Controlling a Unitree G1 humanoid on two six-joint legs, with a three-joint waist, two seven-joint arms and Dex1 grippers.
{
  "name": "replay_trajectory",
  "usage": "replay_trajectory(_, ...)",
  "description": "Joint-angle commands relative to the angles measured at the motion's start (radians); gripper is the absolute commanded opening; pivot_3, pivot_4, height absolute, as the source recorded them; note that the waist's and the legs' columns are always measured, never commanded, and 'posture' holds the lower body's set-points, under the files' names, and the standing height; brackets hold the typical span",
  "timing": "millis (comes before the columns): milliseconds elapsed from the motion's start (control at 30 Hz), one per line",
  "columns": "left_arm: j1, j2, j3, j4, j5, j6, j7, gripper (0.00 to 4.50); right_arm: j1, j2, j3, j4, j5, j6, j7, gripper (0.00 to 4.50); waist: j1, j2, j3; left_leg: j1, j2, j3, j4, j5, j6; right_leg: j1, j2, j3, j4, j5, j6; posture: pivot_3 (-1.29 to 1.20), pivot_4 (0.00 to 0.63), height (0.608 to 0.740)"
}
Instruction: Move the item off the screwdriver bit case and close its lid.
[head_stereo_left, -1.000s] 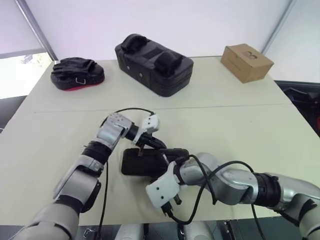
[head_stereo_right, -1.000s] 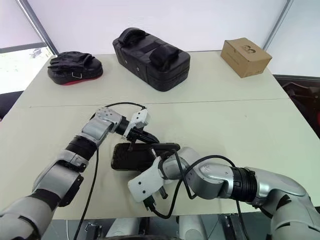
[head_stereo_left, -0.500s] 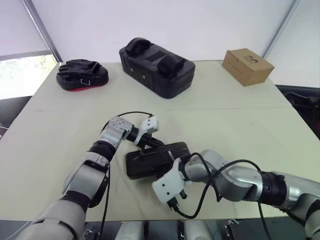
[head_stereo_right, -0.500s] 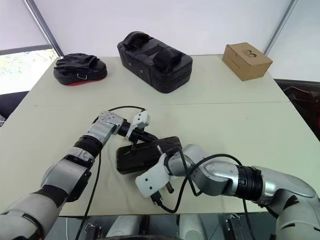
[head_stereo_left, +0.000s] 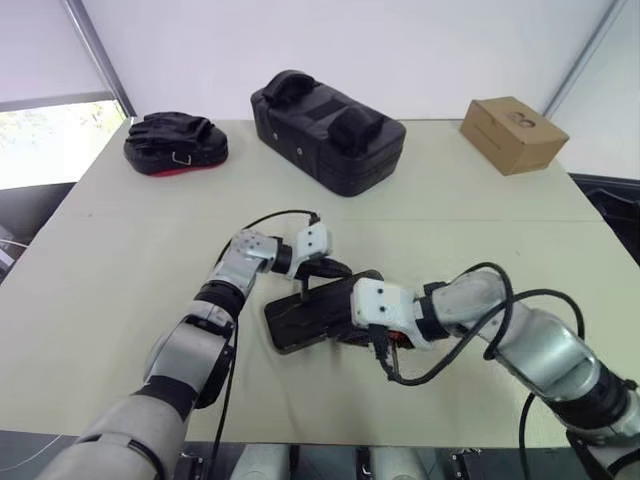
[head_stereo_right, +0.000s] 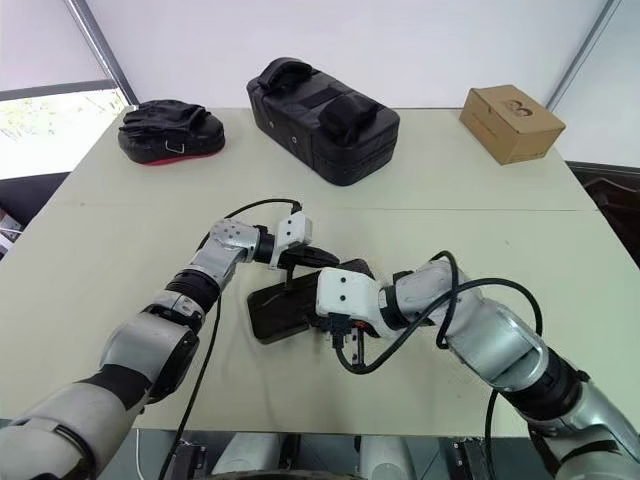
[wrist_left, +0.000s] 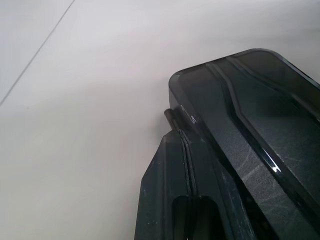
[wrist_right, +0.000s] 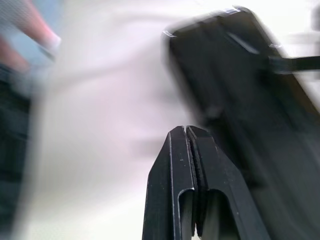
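The screwdriver bit case (head_stereo_left: 308, 312) lies flat near the table's front edge, between my two hands. Its smoky lid (wrist_left: 260, 115) lies down over the tray, with the small clasp tab (wrist_left: 172, 117) at the edge. My left gripper (head_stereo_left: 340, 269) is shut, and its tips rest against the case's far edge by that tab. My right gripper (wrist_right: 186, 131) is also shut and empty, hovering just beside the case's near right end. The item is out of view; nothing shows on top of the case.
A big black padded bag (head_stereo_left: 328, 130) stands at the back middle. A black mitt with a red underside (head_stereo_left: 176, 157) lies at the back left, and a cardboard box (head_stereo_left: 513, 134) at the back right. Cables loop from both wrists over the beige table (head_stereo_left: 120, 280).
The camera has shifted. My right wrist has rolled over, risen and moved right along the case's near side. The left gripper has edged forward and stays at the far edge.
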Motion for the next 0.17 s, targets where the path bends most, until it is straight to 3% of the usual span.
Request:
replay_trajectory(33,0.054,0.057,0.059,-0.129,-0.061,0.085,0.002,0.00,-0.007,-0.002,-0.219,-0.021,0.202,0.051,0.061,0.03,-0.005,0.000,0.001,0.000,0.000,0.000,0.000,0.000,0.000,0.000,0.000,0.000,0.000,0.000,0.000,0.00,0.150,0.740)
replay_trajectory(167,0.209,0.181,0.176,-0.497,-0.198,0.348,0.033,0.00,-0.018,-0.003,-0.432,0.088,0.348,0.067,0.059,0.03,-0.024,-0.003,0.004,-0.002,0.002,0.000,-0.002,0.000,0.000,-0.005,0.002,0.001,0.003,0.000,0.000,0.00,0.150,0.740)
